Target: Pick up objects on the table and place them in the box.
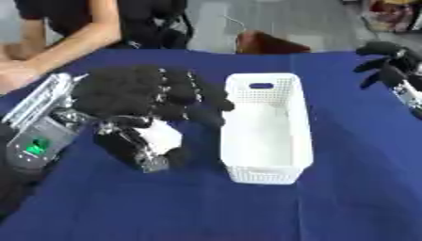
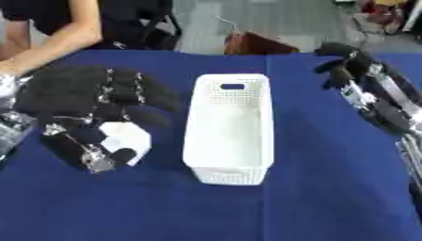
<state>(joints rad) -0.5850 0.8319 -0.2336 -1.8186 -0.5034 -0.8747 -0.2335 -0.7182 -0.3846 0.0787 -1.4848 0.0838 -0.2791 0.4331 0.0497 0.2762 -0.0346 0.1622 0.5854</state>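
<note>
A white lattice box [image 1: 265, 173] stands lengthwise in the middle of the blue table, and nothing shows inside it. Just to its left my left hand [image 1: 124, 92], black-gloved, is low over the cloth. Its fingers [image 1: 202, 96] reach toward the box wall, and its thumb [image 1: 132, 150] is held over the near side of a small white object [image 2: 125, 136]. That object lies on the cloth beneath the open hand, partly covered by the palm. My right hand [image 2: 346, 59] hangs at the far right of the table, apart from the box, fingers relaxed and holding nothing.
A blue cloth [image 1: 165, 207] covers the table. At the far left edge a person's bare arm [image 1: 62, 47] rests, touching nothing of the task. A brown object [image 1: 268, 43] stands behind the table's far edge. My left forearm [image 1: 37, 136] fills the left side.
</note>
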